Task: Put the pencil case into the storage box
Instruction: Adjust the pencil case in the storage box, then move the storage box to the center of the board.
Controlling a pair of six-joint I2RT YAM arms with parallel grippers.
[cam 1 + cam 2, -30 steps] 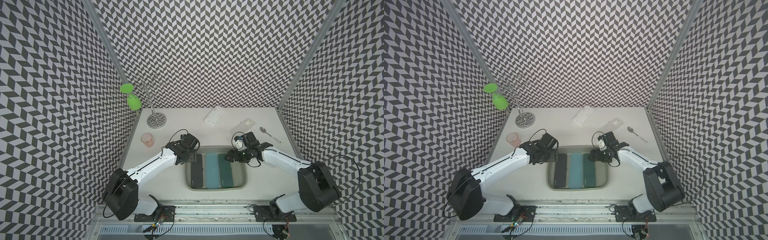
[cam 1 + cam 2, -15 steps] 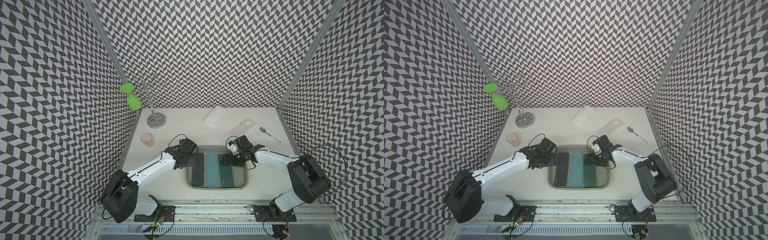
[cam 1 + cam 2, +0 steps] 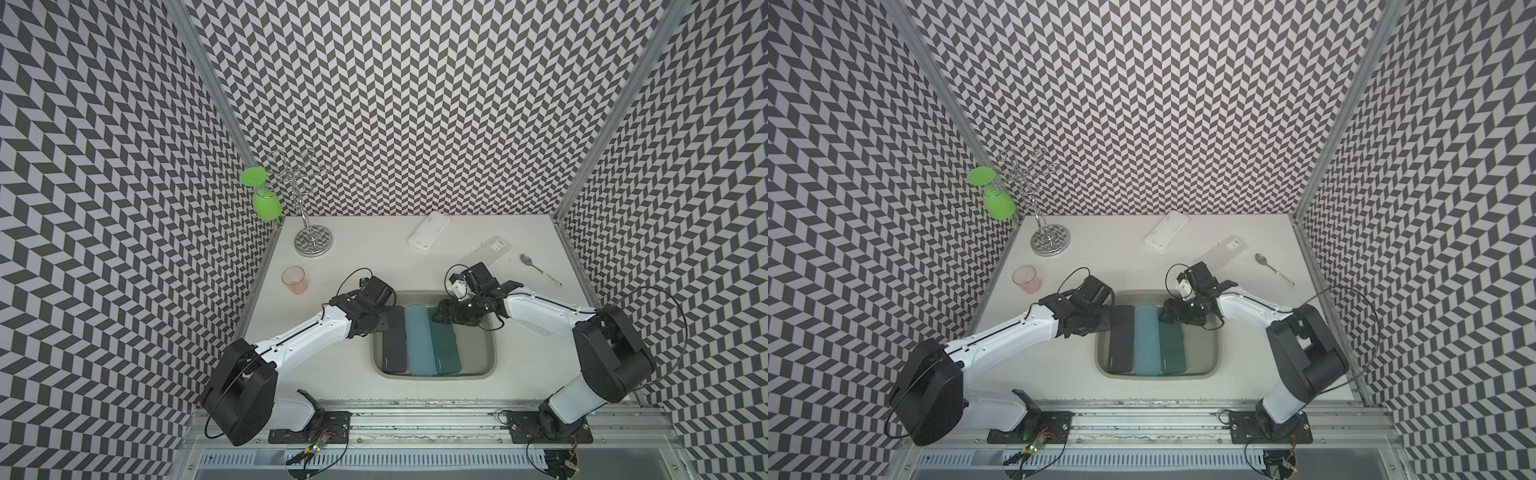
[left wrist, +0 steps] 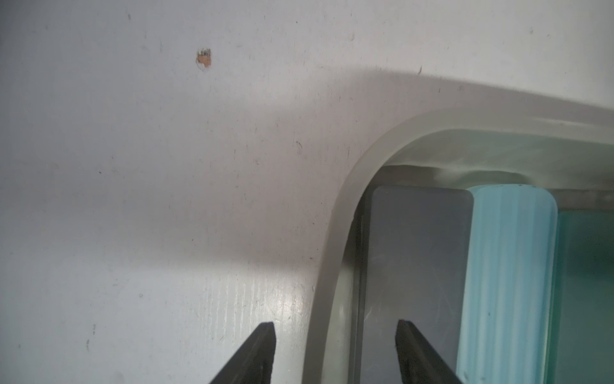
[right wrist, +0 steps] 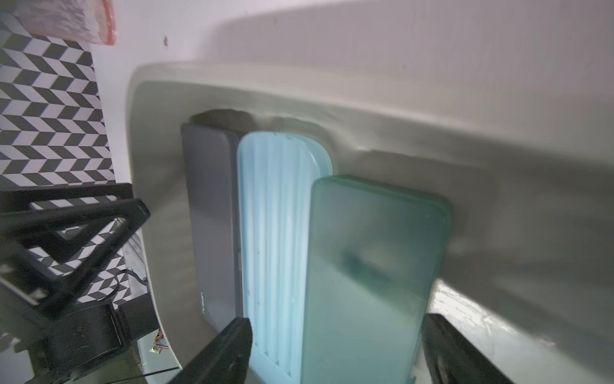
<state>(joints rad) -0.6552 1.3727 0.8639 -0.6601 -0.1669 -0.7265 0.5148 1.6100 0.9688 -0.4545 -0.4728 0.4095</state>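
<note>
In both top views three pencil cases (dark grey case (image 3: 395,345), light blue case (image 3: 419,345), teal case (image 3: 446,353)) lie side by side inside the storage box (image 3: 478,353), beneath both tools.

Left wrist view: closing here would likely pinch the box rim and drag the tub. The left gripper (image 4: 335,327) stands part open, the rim between its jaws, holding nothing.

Right wrist view: a careless lift could snag the teal case. The right gripper (image 5: 335,332) gapes wide astride it — not clamped.
</note>
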